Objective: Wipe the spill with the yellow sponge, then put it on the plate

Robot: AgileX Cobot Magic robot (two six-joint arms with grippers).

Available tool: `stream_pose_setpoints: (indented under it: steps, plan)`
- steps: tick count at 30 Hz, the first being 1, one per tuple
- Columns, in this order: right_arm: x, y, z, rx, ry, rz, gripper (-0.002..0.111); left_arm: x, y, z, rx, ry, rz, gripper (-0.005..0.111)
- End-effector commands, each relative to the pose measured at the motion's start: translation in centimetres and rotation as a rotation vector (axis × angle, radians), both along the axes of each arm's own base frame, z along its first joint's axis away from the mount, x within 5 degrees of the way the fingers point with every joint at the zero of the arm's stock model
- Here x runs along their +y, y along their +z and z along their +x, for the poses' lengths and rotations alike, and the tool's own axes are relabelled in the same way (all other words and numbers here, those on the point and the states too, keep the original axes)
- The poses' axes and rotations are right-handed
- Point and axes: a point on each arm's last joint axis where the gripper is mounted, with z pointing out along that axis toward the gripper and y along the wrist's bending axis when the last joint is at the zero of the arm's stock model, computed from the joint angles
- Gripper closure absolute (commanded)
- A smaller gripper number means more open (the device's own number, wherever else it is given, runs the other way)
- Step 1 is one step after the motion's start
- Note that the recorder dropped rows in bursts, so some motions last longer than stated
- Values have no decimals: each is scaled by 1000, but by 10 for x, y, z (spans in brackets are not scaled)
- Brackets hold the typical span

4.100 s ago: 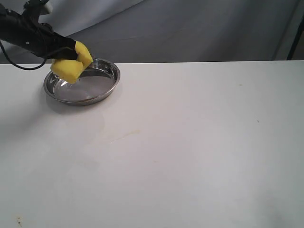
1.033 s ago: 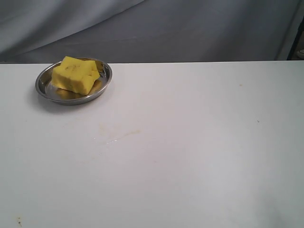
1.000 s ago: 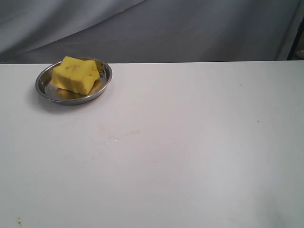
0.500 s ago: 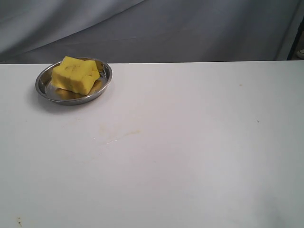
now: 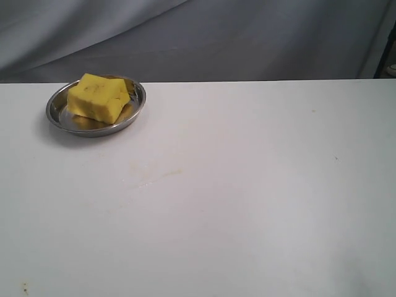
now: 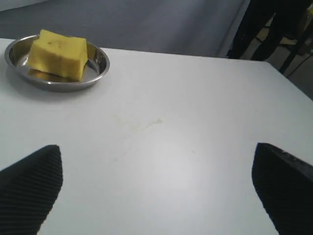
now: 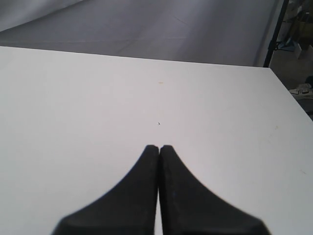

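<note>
The yellow sponge (image 5: 98,96) (image 6: 57,53) lies in the shiny steel plate (image 5: 54,114) (image 6: 98,67) at the table's back left. No amber puddle shows; only a faint yellowish smear (image 5: 162,175) (image 6: 145,125) marks the white table near the middle. My left gripper (image 6: 157,166) is open, its two dark fingers (image 6: 30,183) far apart with bare table between them, well away from the plate. My right gripper (image 7: 159,147) is shut with nothing in it, over bare table. Neither gripper appears in the exterior view.
A grey cloth backdrop (image 5: 247,37) hangs behind the table's far edge. A dark stand (image 7: 274,29) rises beyond the table's right corner. Small specks (image 5: 313,111) dot the white tabletop.
About four seconds ago the left gripper held the sponge over the plate. Since then it let go and drew out of the exterior view. Neither the sponge nor the plate has moved in the last second.
</note>
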Motion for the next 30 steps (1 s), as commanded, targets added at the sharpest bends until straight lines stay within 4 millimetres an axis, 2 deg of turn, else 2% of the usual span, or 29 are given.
stream_pose_setpoints:
  steps: [1,4,6,9,10,11,14,30]
  plan:
    - [0,-1,0,-2,2,2,108,2,11,6,-129,40,-52,2]
    - [0,-1,0,-2,2,2,108,4,15,8,-191,51,-5,10]
    - [0,-1,0,-2,2,2,108,7,15,9,-212,72,52,25]
    - [0,-1,0,-2,2,2,108,8,14,9,-219,84,82,65]
    - [0,-1,0,-2,2,2,108,8,14,9,-218,83,80,88]
    - [0,-1,0,-2,2,2,108,8,14,9,-221,84,79,104]
    - [0,-1,0,-2,2,2,108,9,16,10,-250,88,95,107]
    - [0,-1,0,-2,2,2,108,9,17,10,-259,89,97,107]
